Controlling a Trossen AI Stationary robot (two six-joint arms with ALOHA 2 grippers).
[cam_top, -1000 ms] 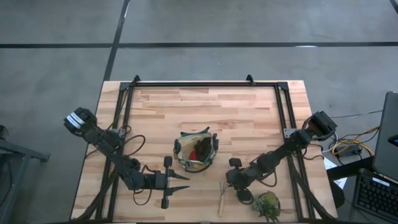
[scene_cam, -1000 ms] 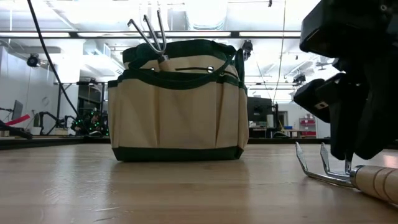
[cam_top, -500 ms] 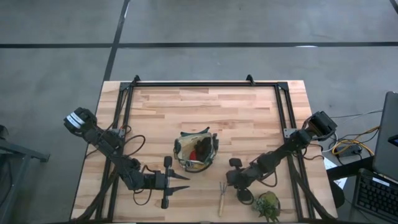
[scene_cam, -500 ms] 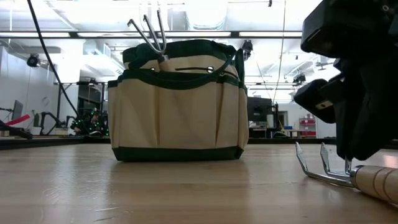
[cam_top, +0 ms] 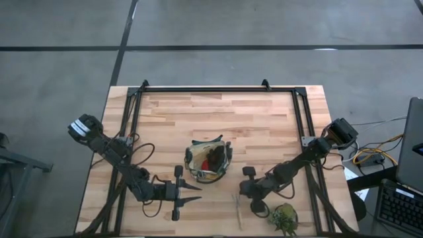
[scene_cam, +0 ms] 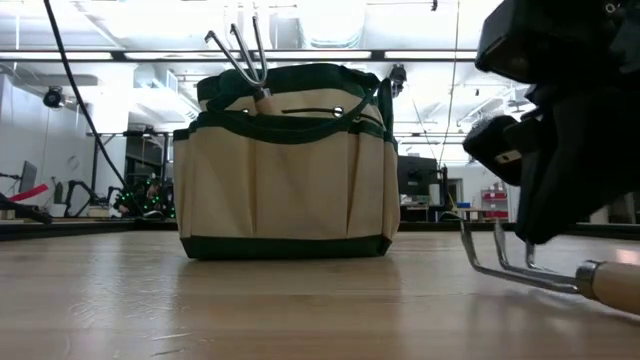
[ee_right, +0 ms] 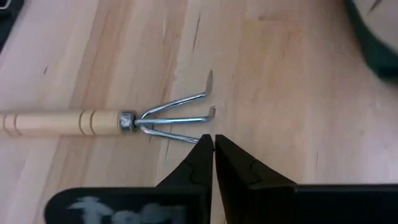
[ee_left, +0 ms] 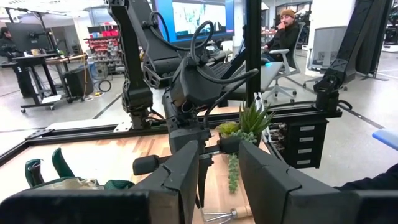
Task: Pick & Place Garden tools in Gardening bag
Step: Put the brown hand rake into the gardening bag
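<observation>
The tan gardening bag (cam_top: 209,160) with a dark green rim stands mid-table. It holds a red-and-black bundle (cam_top: 215,160), and a rake's prongs (scene_cam: 240,50) stick up out of it. A wooden-handled rake (ee_right: 93,120) lies on the table in front of the bag, toward the right; it also shows in the high view (cam_top: 235,210). My right gripper (ee_right: 213,146) is shut, right at the rake's pronged head. My left gripper (cam_top: 192,194) is open and empty, high over the table to the front left of the bag. My right gripper touches the end of the rake's outer prong (ee_right: 186,138) with its shut fingertips (ee_right: 202,149). The fingers come from the table's right side, slanting down. The rake lies on the table, its handle (scene_cam: 612,285) toward the near edge.
A green leafy plant clump (cam_top: 284,218) lies at the front right corner, close in front of my right arm. A black frame rail (cam_top: 218,90) runs along the far edge and both sides. Bare wood (cam_top: 218,116) lies beyond the bag.
My right gripper has gone a little toward the table's left edge, its fingers shut. The rake has turned on the table: its pronged head has slid toward the left edge and its handle end has swung slightly right.
</observation>
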